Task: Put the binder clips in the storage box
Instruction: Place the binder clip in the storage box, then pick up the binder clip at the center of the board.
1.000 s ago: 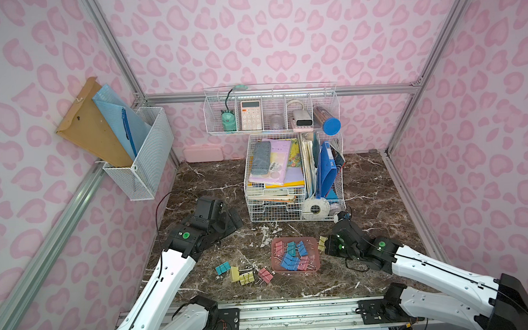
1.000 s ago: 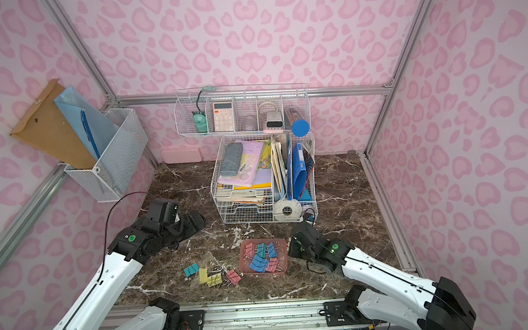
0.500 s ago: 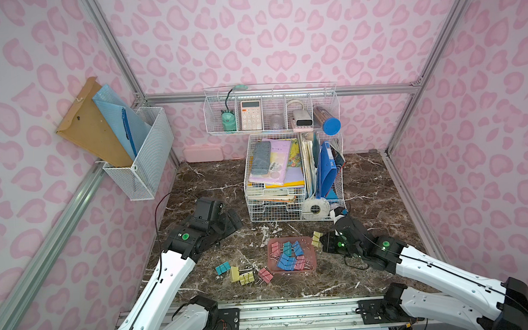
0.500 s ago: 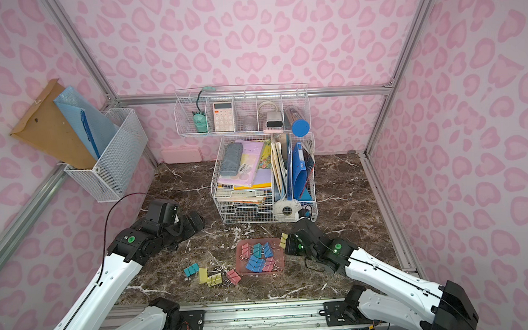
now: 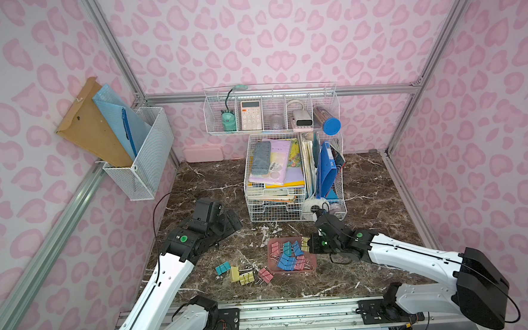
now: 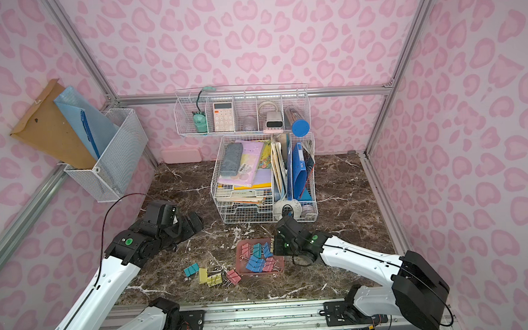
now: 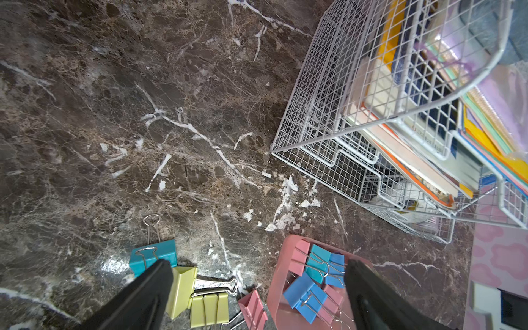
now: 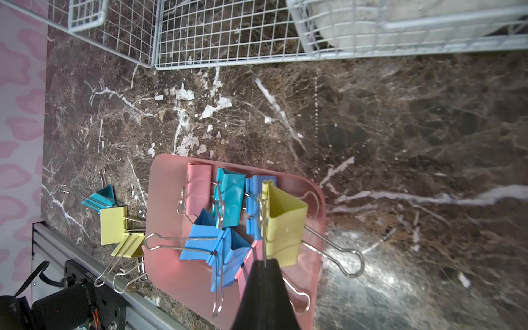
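Observation:
The pinkish storage box (image 5: pixel 293 271) lies on the marble top and holds several blue, teal and pink binder clips (image 5: pixel 287 257). My right gripper (image 8: pixel 264 265) is shut on the wire handle of a yellow binder clip (image 8: pixel 283 225), which hangs over the box's right end (image 6: pixel 259 273). In a top view that yellow clip (image 5: pixel 305 243) shows at the gripper's tip. Left of the box, several loose clips lie on the marble: teal (image 5: pixel 222 268), two yellow (image 5: pixel 240 276) and pink (image 5: pixel 265 275). My left gripper (image 7: pixel 258 265) is open and empty, raised to the back left of them.
A white wire file basket (image 5: pixel 277 202) full of papers and folders stands just behind the box, with a tape roll (image 5: pixel 316 206) at its front right. A pale pink closed case (image 5: pixel 203 152) sits at the back wall. The metal rail (image 5: pixel 295 313) runs along the front edge.
My right gripper has moved left with the yellow clip, from beside the box's right end to over it. The left arm has not moved.

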Controlling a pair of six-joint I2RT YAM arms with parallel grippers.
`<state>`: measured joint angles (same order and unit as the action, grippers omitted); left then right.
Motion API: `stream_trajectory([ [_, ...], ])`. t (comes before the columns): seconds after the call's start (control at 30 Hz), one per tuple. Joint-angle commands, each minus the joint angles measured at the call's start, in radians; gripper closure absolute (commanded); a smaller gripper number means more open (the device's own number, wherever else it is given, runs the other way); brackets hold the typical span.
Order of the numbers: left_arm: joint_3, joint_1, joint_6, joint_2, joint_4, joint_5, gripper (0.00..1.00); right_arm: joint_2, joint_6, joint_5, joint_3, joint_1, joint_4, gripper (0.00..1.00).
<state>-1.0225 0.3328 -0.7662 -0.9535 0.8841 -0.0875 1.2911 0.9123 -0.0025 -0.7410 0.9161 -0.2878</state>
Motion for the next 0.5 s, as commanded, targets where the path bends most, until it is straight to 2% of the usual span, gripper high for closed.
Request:
stream_trajectory([
  [0.0, -0.004, -0.001, 0.03, -0.004, 0.062, -0.002, 0.01, 0.045, -0.013, 0.023, -0.035, 0.011, 0.0, 0.89],
  [0.1, 0.001, -0.001, 0.038, 0.001, 0.094, -0.001, 0.01, 0.05, -0.014, 0.038, -0.071, 0.029, -0.013, 0.62],
  [0.27, 0.024, -0.001, 0.035, 0.033, 0.089, -0.031, 0.01, -0.018, -0.025, 0.176, -0.142, 0.11, -0.072, 0.34],
  [0.37, 0.023, -0.001, 0.037, 0.043, 0.075, -0.04, 0.01, -0.044, -0.011, 0.294, -0.185, 0.225, -0.087, 0.36],
  [0.47, 0.015, -0.001, 0.035, 0.044, 0.075, -0.055, 0.01, 0.054, -0.016, 0.352, -0.268, 0.357, -0.13, 0.44],
])
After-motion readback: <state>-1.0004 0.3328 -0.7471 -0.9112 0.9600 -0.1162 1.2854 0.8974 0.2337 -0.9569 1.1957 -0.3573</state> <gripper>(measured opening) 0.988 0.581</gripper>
